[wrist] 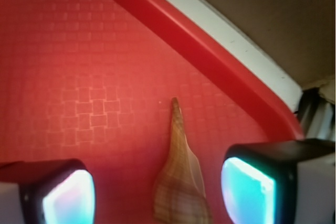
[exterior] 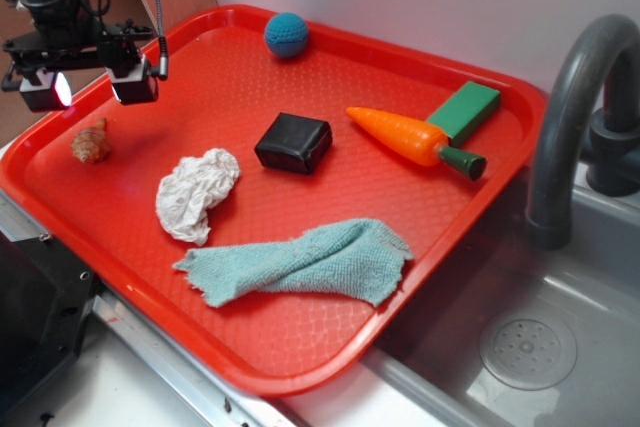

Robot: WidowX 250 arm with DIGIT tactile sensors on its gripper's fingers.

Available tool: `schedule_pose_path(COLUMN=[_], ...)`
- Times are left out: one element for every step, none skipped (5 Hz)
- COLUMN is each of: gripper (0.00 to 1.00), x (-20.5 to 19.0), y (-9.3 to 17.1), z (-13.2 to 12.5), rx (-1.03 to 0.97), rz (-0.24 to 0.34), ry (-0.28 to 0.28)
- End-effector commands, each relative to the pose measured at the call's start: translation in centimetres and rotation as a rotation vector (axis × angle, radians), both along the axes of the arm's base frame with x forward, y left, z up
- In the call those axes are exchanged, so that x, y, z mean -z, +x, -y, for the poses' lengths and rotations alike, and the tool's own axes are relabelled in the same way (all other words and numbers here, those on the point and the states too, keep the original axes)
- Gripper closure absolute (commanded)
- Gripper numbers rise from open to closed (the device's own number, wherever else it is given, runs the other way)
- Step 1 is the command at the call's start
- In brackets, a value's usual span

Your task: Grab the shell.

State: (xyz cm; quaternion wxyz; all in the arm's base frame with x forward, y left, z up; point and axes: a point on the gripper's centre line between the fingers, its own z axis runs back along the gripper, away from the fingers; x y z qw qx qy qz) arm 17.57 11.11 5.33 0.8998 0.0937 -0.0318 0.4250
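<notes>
A red tray (exterior: 330,347) sits on a counter beside a sink (exterior: 560,307), with a grey faucet (exterior: 570,117) at the tray's three o'clock edge. Our gripper (exterior: 90,89) hangs over the tray's nine o'clock corner, jaws spread wide with nothing between them yet. In the wrist view the two pads (wrist: 68,198) frame the shell (wrist: 178,182), which lies flat on the tray with its thin tip pointing to twelve o'clock, away from us. We judge the jaws are opened this far so they can drop on either side of the shell's broad body, and that they straddle its long axis so the pads close across its width.

In the exterior view the shell (exterior: 91,143) lies at about six o'clock below the gripper, apart from it, close to the tray's rim. Farther out, at four o'clock, lie a white wad (exterior: 195,192), a black block (exterior: 293,142) and a blue cloth (exterior: 300,262). A toy carrot (exterior: 410,137) touches a green block (exterior: 463,110), and a blue ball (exterior: 286,34) rests near the twelve o'clock rim. All of these sit well apart from the shell, so we expect a clear descent.
</notes>
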Motion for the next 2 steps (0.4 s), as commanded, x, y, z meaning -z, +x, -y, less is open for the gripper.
schedule_pose_path(gripper=[0.00, 0.00], x=[0.9, 1.9], y=[-1.5, -2.1], z=[-0.2, 0.3], rx=[0.034, 0.058], rz=[0.002, -0.007], ry=[0.009, 0.025])
